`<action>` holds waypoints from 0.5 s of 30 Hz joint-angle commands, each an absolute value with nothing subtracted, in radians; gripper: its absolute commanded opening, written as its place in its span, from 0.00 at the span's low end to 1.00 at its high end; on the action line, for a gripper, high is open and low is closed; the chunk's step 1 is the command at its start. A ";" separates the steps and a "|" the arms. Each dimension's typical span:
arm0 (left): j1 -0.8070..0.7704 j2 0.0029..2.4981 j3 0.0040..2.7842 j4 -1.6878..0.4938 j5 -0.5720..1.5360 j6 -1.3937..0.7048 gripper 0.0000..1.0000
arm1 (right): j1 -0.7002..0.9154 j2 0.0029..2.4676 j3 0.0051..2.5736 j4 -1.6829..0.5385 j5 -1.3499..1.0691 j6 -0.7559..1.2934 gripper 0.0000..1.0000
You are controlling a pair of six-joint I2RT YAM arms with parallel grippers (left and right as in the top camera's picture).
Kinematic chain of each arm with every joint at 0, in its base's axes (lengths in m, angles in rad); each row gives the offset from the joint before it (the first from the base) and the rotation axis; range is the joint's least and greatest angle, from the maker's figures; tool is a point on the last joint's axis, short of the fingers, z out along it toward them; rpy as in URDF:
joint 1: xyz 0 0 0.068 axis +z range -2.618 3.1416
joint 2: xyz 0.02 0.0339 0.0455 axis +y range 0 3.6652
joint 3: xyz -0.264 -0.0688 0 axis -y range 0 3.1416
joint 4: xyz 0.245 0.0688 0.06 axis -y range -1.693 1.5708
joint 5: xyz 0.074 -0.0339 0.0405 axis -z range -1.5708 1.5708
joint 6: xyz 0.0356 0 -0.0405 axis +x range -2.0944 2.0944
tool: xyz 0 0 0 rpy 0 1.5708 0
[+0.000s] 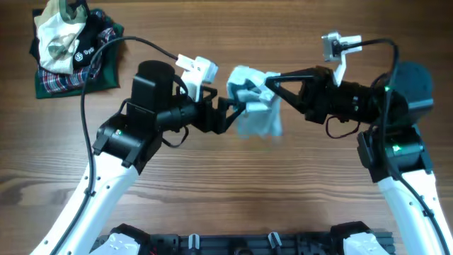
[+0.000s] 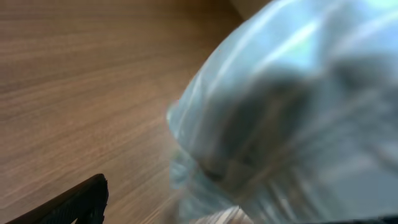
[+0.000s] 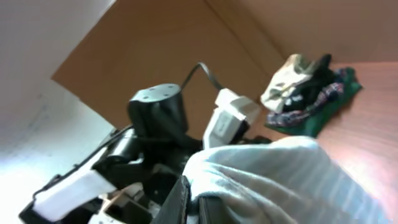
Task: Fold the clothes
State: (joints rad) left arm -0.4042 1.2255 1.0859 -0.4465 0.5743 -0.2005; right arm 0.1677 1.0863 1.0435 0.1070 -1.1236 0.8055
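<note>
The pale blue-and-white checked garment (image 1: pixel 256 106) hangs bunched in the air above the table's middle, held between both grippers. My left gripper (image 1: pixel 239 101) is shut on its left part. My right gripper (image 1: pixel 271 88) is shut on its upper right part. In the left wrist view the garment (image 2: pixel 292 112) fills the right side, blurred, with one dark finger (image 2: pixel 68 205) at the lower left. In the right wrist view the garment (image 3: pixel 280 180) drapes over my right gripper's fingers (image 3: pixel 205 202), and the left arm (image 3: pixel 155 118) is close behind.
A pile of other clothes (image 1: pixel 74 46), with dark green-and-red plaid cloth and a black garment with a white logo, lies at the far left corner; it also shows in the right wrist view (image 3: pixel 308 93). The wooden table (image 1: pixel 283 191) lies below.
</note>
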 commanded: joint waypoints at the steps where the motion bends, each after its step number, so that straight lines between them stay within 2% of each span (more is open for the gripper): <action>1: -0.389 1.227 1.100 -0.386 0.568 -0.265 0.89 | 0.170 1.078 1.063 0.183 -1.180 0.898 0.04; 5: -0.355 1.227 1.100 -0.330 0.556 -0.354 0.80 | 0.170 1.076 1.063 0.205 -1.180 0.918 0.04; 7: -0.355 1.227 1.100 -0.313 0.556 -0.373 0.70 | 0.170 1.076 1.063 0.210 -1.180 0.920 0.04; 9: -0.355 1.227 1.100 -0.279 0.556 -0.416 0.54 | 0.170 1.076 1.063 0.212 -1.179 0.921 0.04; 10: -0.355 1.227 1.100 -0.262 0.557 -0.440 0.50 | 0.170 1.076 1.063 0.215 -1.179 0.921 0.04; 13: -0.356 1.234 1.100 -0.234 0.557 -0.480 0.46 | 0.170 1.076 1.063 0.224 -1.179 0.925 0.05; 15: -0.358 1.243 1.100 -0.231 0.558 -0.490 0.22 | 0.170 1.076 1.063 0.224 -1.179 0.926 0.04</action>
State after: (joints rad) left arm -0.3588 1.2270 1.0859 -0.2409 0.5632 -0.4458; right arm 0.1677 1.0863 1.0439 0.2142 -1.1633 0.9195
